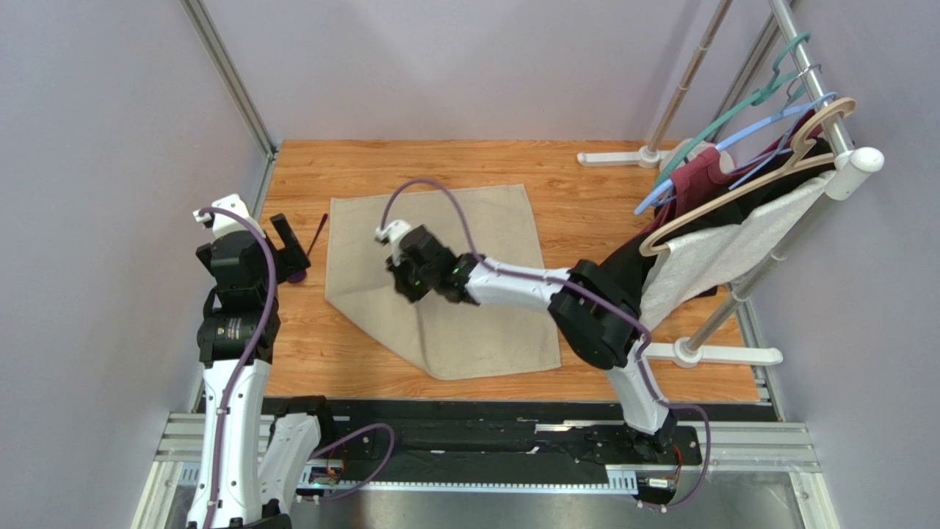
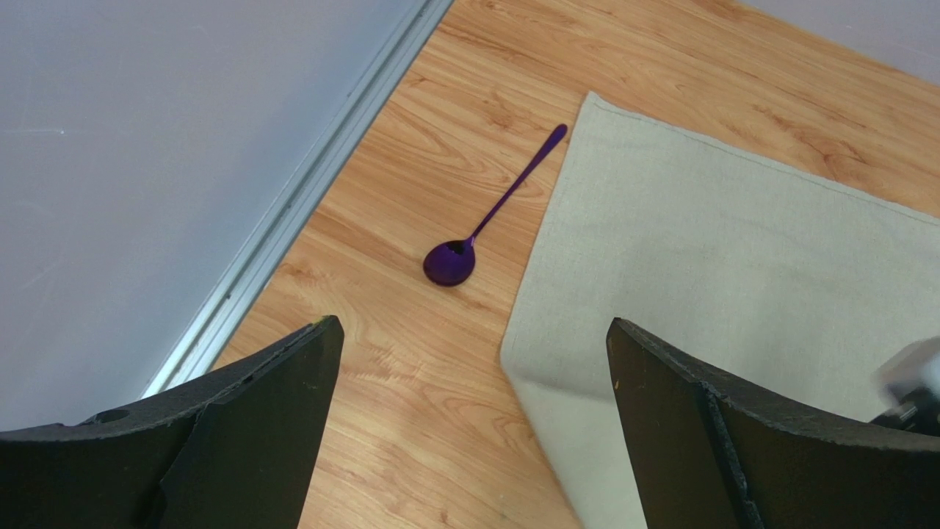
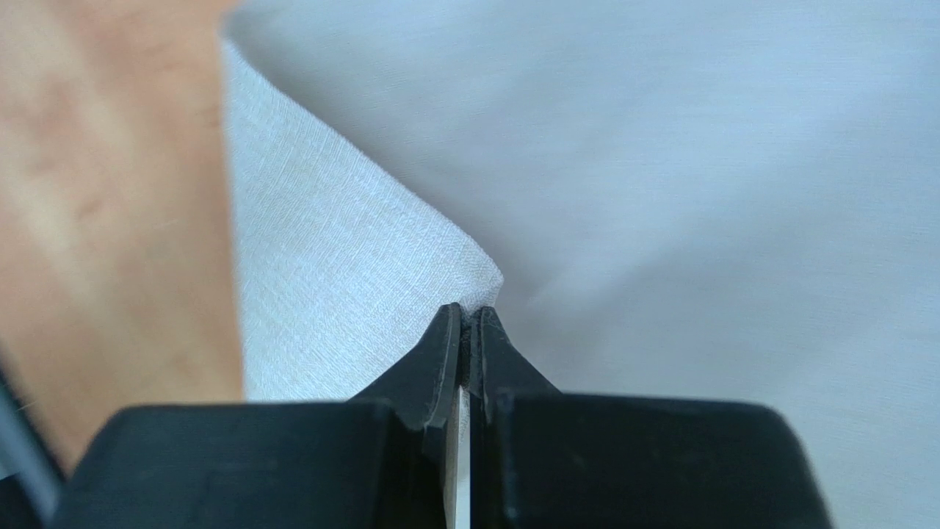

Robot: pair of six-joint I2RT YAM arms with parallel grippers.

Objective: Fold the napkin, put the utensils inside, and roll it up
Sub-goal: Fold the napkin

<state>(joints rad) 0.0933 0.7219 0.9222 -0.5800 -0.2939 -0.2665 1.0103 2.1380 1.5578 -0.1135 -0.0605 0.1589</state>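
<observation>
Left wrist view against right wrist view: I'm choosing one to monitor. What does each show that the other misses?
Only left wrist: the spoon lying on bare table beside the edge of the napkin, and the open left gripper. Only right wrist: the right gripper shut, pinching a napkin fold. Both: napkin and wooden table.

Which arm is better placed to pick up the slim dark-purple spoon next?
Left. The left gripper hangs open above the spoon, beside the beige cloth napkin; the right gripper is shut on a napkin corner.
</observation>
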